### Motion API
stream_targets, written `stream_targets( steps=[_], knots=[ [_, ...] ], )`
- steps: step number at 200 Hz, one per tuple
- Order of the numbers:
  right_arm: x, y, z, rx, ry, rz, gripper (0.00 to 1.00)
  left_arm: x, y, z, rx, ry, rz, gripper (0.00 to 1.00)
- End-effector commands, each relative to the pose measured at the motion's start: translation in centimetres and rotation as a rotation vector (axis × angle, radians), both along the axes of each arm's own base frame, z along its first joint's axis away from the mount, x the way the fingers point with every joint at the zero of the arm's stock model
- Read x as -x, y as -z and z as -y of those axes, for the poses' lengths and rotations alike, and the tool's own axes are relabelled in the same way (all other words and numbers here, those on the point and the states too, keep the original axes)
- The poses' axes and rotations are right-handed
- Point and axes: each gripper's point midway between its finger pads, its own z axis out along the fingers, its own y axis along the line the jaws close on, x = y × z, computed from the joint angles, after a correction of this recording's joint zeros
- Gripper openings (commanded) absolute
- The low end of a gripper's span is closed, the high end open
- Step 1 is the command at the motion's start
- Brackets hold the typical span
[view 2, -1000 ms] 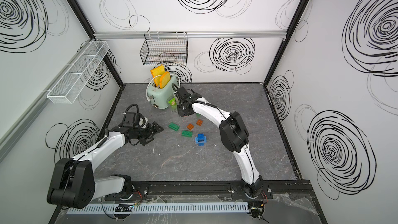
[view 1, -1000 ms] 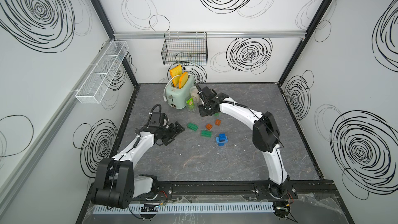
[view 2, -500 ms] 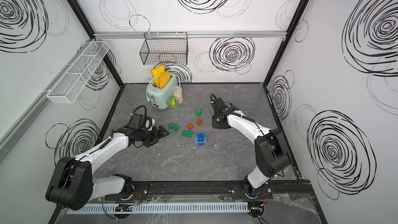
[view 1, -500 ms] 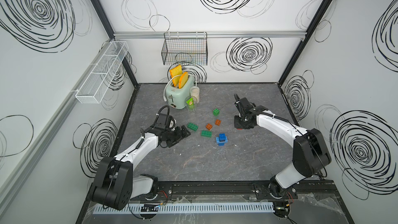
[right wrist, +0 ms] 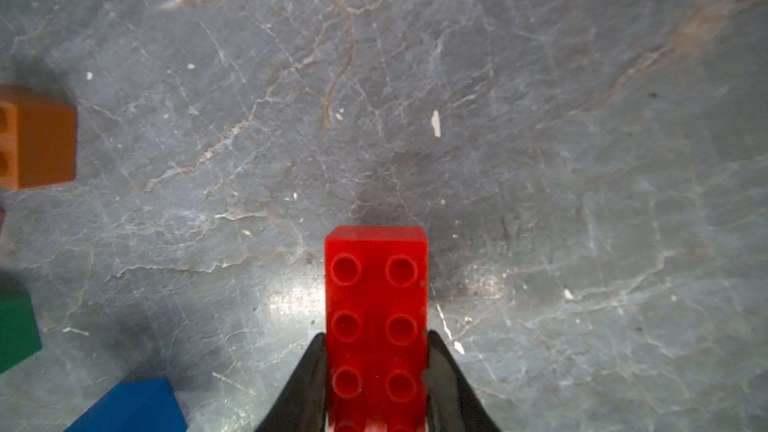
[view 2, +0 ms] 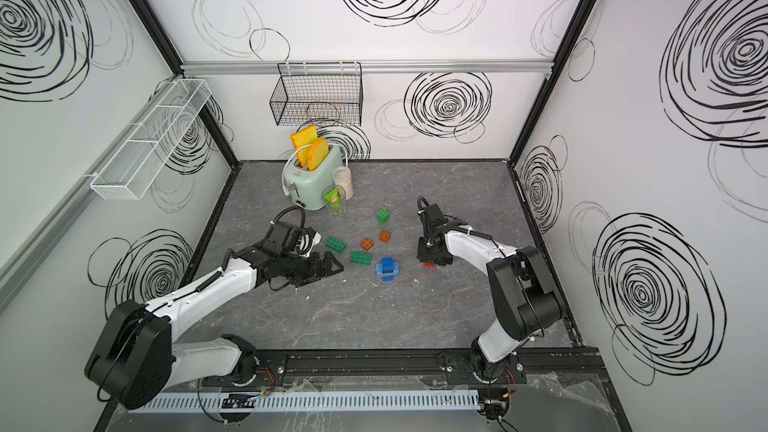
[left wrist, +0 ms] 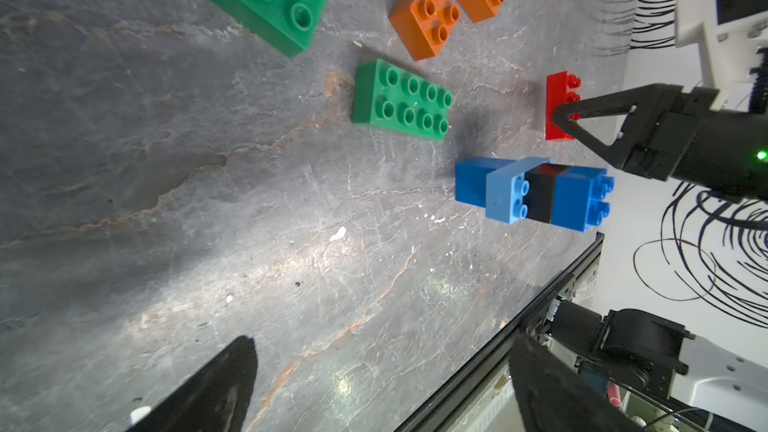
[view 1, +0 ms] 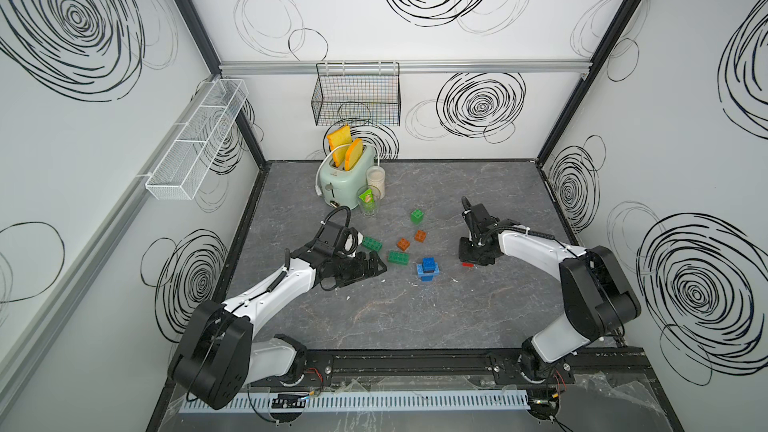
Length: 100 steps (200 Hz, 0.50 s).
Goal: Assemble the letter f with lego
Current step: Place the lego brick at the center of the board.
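While only a blue-and-black stack (view 1: 428, 270) is joined mid-frame and green bricks (view 1: 398, 257) and orange bricks (view 1: 403, 244) lie loose, the right jaws pinch a red brick (right wrist: 376, 317) on the desk (view 1: 415, 326) near it, the left jaws spread empty.

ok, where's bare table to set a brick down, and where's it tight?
Free: the wide strip between the blue stack and the front rail; the back right corner behind the red brick. Crowded: green bricks and orange bricks clustered between the toaster and the blue stack, left gripper alongside.
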Motion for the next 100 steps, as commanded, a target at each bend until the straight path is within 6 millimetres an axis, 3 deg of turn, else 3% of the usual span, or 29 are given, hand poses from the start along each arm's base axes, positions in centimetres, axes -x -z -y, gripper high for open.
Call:
stream_targets(
  steps=[1, 45, 100],
  knots=[
    [0.0, 0.5, -0.3, -0.021, 0.003, -0.001, 0.40, 0.2, -0.3, 0.2, 0.018, 0.007, 0.018, 0.99],
    [0.3, -0.9, -0.5, -0.045, -0.008, 0.022, 0.65, 0.2, 0.2, 0.0, 0.003, 0.003, 0.002, 0.99],
    [2.0, -1.9, -0.8, -0.130, -0.035, 0.006, 0.80, 0.4, 0.4, -0.2, -0.004, -0.005, -0.002, 0.99]
  ],
)
